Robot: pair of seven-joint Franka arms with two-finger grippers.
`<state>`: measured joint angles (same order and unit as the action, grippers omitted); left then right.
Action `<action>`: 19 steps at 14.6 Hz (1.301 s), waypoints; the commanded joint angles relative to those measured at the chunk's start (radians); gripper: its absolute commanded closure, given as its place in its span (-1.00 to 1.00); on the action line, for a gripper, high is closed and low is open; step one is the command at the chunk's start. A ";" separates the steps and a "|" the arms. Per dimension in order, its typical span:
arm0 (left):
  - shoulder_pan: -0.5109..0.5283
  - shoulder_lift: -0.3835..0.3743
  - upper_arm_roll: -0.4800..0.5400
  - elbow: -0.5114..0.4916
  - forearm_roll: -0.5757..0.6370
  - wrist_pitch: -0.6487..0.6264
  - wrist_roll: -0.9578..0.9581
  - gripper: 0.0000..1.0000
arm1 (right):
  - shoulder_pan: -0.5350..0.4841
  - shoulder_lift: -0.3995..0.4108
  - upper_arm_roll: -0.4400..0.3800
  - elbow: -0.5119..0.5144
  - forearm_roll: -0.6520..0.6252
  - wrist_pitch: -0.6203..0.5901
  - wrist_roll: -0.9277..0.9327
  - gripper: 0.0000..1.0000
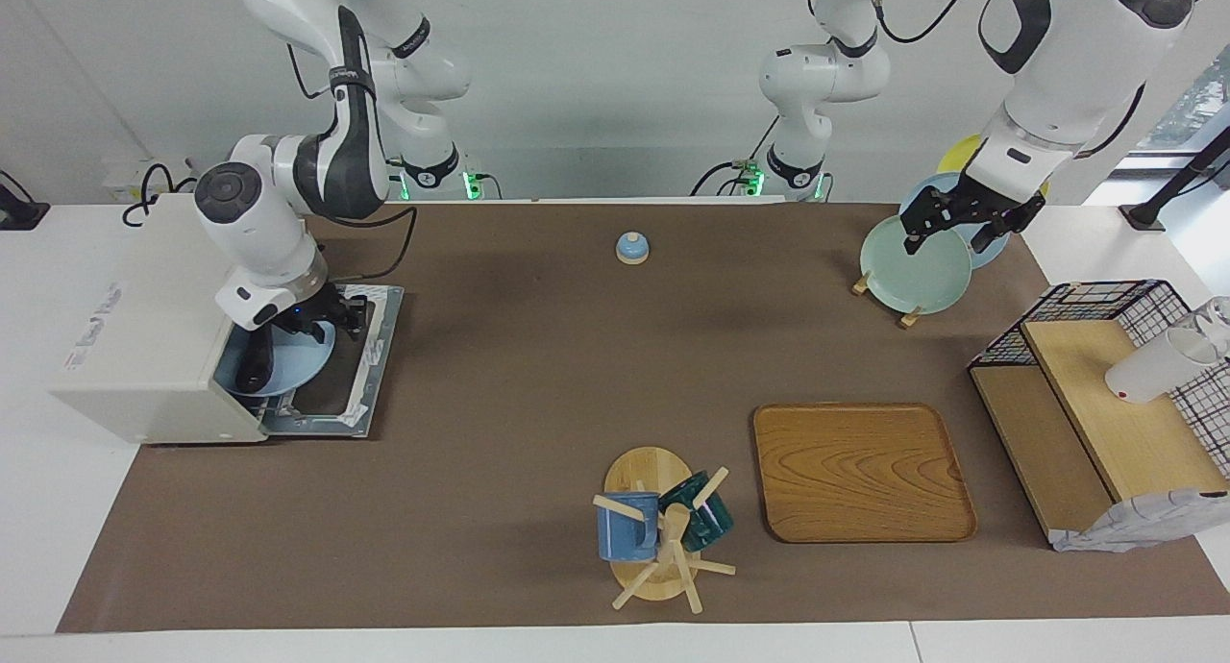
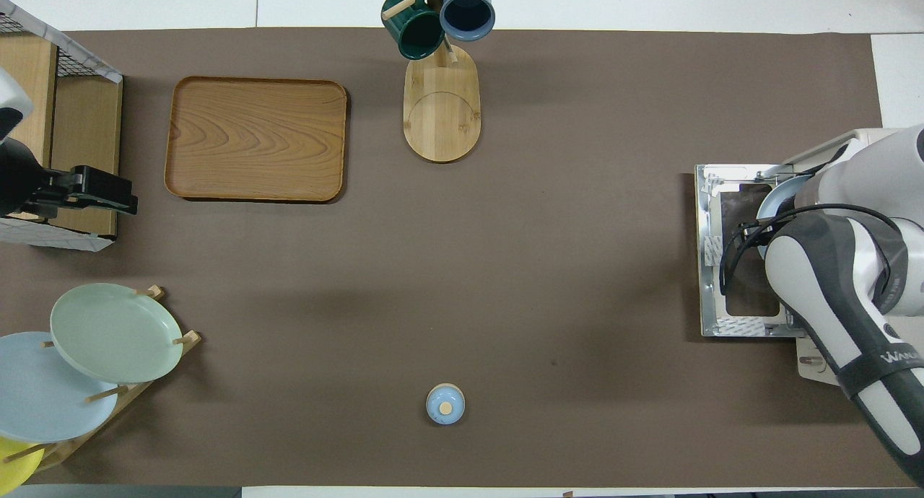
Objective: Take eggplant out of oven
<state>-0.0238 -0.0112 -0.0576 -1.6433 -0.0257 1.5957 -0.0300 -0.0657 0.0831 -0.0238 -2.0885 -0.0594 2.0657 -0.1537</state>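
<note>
The oven [image 1: 144,356] is shown at the right arm's end of the table, its door [image 1: 360,375] dropped flat onto the brown mat [image 1: 528,375]. A pale blue plate [image 1: 298,360] is seen in the oven mouth, partly over the door. The eggplant [image 1: 252,370] is seen as a dark, slim shape lying on that plate, just at the opening. The right gripper [image 1: 327,322] is lowered over the plate at the oven mouth; its jaws look open, but it cannot be told just how far they are parted or whether they are moving. In the overhead view this area is covered by the right arm.

The left gripper [image 1: 961,223] is held in the air near the wire shelf; its jaws are spread wide and nothing is held between them.

A wooden tray [image 1: 860,471], a mug tree [image 1: 663,538], a small bell [image 1: 632,248] and a wire shelf [image 1: 1105,394] are also shown on the table.
</note>
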 commanded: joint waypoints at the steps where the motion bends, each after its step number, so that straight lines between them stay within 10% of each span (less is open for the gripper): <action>1: 0.010 -0.004 -0.010 0.000 0.013 0.010 0.004 -1.00 | -0.017 -0.028 0.007 -0.056 -0.007 0.050 -0.033 0.55; 4: 0.010 -0.004 -0.010 0.000 0.010 0.010 0.005 -1.00 | -0.014 -0.037 0.005 -0.087 -0.008 0.089 -0.035 1.00; 19: 0.031 0.005 -0.005 -0.013 0.010 0.058 0.016 -1.00 | 0.570 0.078 0.015 0.275 -0.092 -0.216 0.597 1.00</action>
<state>-0.0173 -0.0098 -0.0563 -1.6439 -0.0257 1.6232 -0.0300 0.4650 0.0937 -0.0046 -1.9182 -0.1499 1.8974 0.3733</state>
